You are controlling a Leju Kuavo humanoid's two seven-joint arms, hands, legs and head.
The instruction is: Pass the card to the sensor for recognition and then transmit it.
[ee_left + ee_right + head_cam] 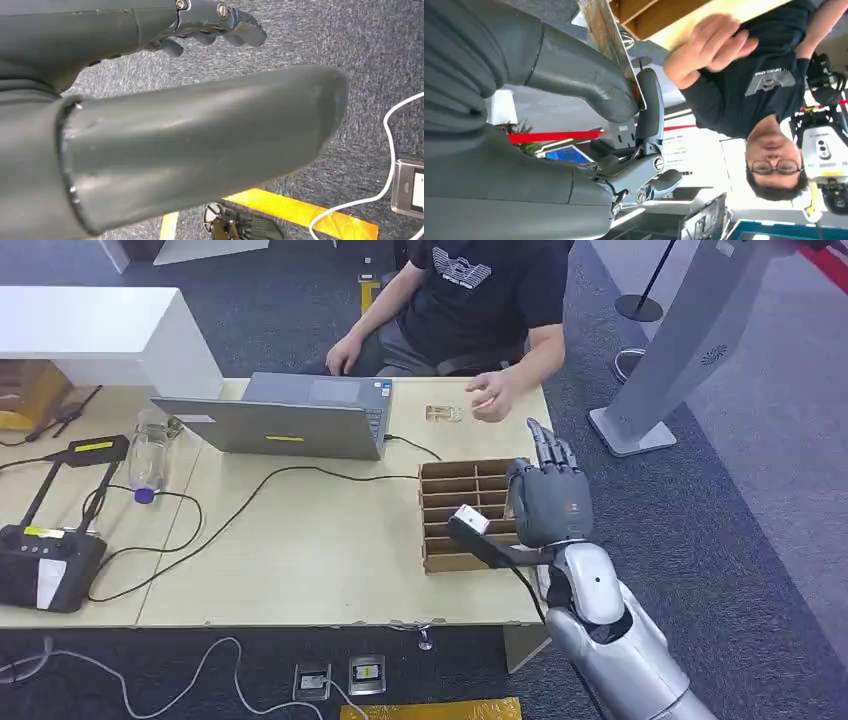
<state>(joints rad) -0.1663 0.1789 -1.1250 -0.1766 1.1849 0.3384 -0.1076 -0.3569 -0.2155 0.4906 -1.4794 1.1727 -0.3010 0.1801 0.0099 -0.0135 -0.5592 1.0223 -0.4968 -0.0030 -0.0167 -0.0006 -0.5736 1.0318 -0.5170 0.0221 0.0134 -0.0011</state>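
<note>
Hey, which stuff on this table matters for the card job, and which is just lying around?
Job:
card, pinched in the right hand
slotted card box
person's hand, raised near the robot's

Lying about:
laptop
plastic bottle
remote controller
black cable

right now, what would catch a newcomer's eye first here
The robot's right hand raised over the slotted cardboard box at the table's right end, pinching a card between thumb and finger. Just beyond, a seated person's hand reaches over the table beside the open laptop.
</note>
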